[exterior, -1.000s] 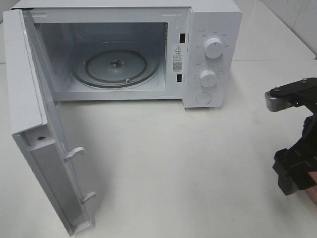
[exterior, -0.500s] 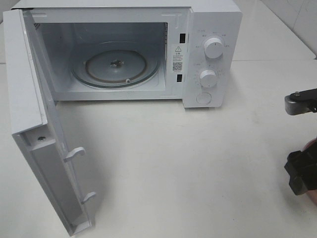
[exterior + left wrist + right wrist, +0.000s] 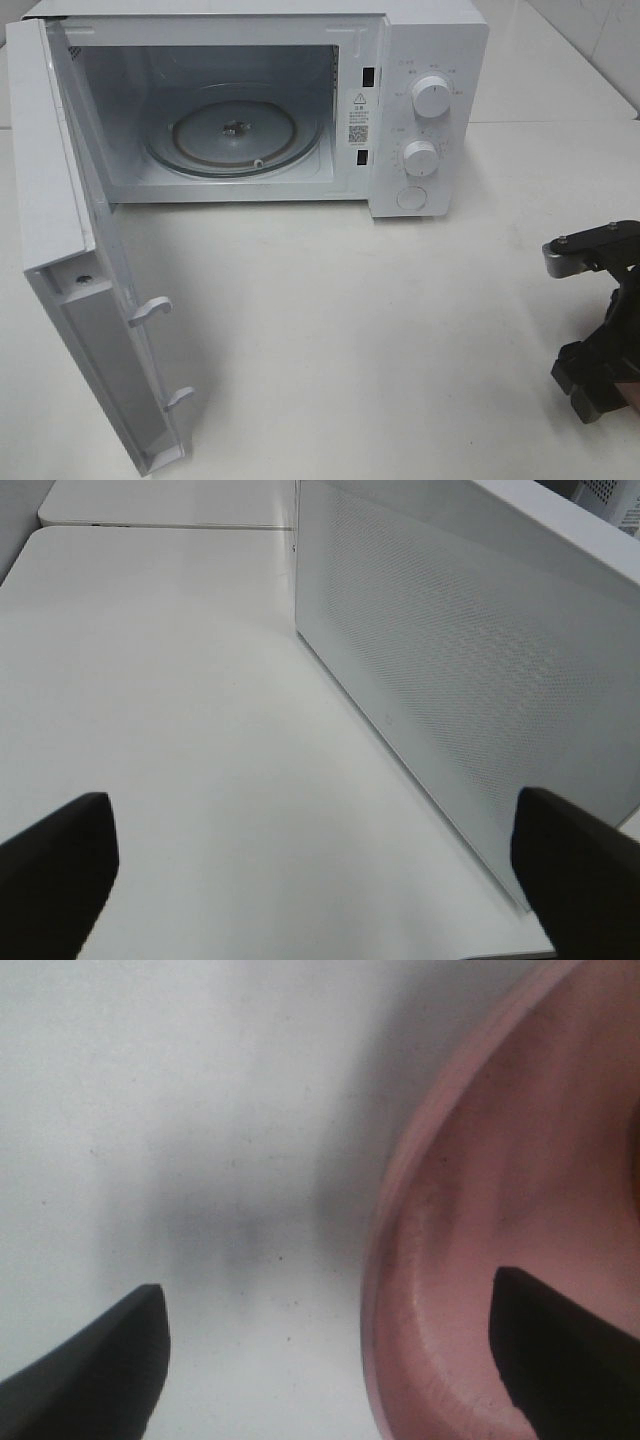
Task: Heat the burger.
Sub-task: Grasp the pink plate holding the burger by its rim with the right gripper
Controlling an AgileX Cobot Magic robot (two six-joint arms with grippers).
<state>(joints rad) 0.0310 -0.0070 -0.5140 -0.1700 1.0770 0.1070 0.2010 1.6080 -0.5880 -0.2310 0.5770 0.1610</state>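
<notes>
Approaching the pink plate point(image 3: 470, 1210) was judged underway; left fingers point(image 3: 55, 870) and right fingers point(image 3: 90, 1360) were spread. Rim grasp was required next.

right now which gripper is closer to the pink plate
Right. The right gripper hangs open over the pink plate's rim. The left gripper is open beside the microwave door, with no plate in its view.

White microwave point(image 3: 420, 60), pink plate point(image 3: 500, 1210)
</notes>
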